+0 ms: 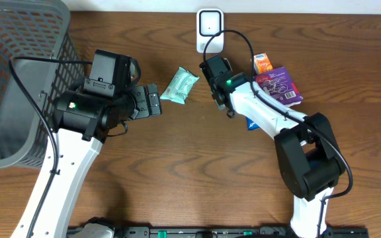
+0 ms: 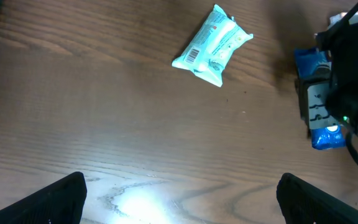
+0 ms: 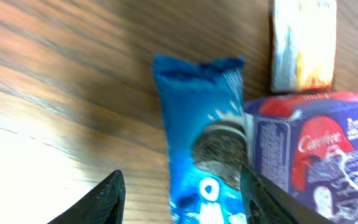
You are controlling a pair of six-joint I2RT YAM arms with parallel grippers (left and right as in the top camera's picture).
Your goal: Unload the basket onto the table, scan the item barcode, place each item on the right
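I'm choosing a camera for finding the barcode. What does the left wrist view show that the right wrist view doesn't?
Only left wrist: the teal packet, barcode facing up, and the right arm. Only right wrist: the purple box and orange carton. Both: the blue packet and wooden table.

Blue packet [image 1: 251, 123] mostly under right arm [image 1: 270, 114]

Seemingly "Carefree" on purple box [image 3: 316, 155], barcode [image 2: 192, 56] on teal packet [image 2: 219, 40]
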